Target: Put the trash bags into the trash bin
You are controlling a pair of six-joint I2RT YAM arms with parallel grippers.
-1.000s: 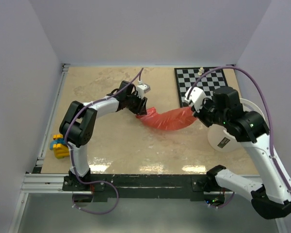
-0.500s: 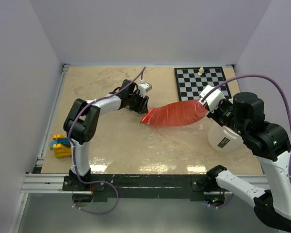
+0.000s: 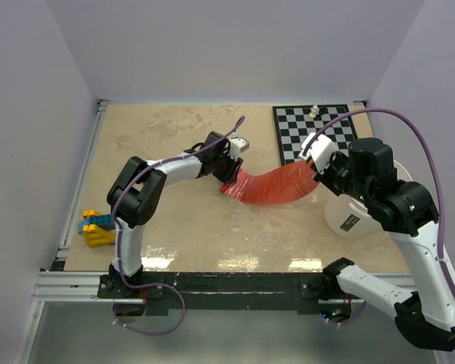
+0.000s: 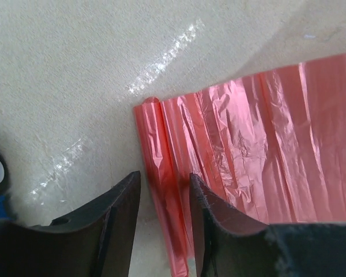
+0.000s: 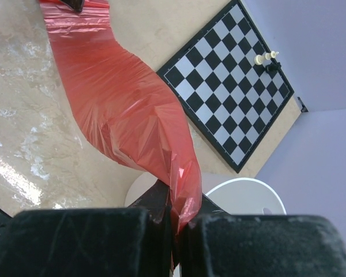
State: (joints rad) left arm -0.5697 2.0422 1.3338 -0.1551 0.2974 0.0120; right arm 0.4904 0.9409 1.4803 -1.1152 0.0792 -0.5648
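The red-pink trash bag (image 3: 273,186) stretches in a sagging strip across the middle of the table. My right gripper (image 3: 316,163) is shut on its right end and holds that end up; the wrist view shows the film pinched between the jaws (image 5: 176,216). The white trash bin (image 3: 349,216) stands just right of it, partly hidden under the right arm, its rim showing in the right wrist view (image 5: 242,196). My left gripper (image 3: 229,163) is at the bag's left end, jaws open (image 4: 164,179), straddling the folded edge of the bag (image 4: 248,144) that lies on the table.
A black-and-white checkerboard (image 3: 312,130) lies at the back right with a small white chess piece (image 3: 315,111) on its far edge. A yellow and blue object (image 3: 95,227) sits at the table's left edge. Walls enclose the table on three sides.
My right gripper rose with the bag's right end, stretching it out, then came back down and left, so the bag sags. My left gripper has moved right along the bag's left end.
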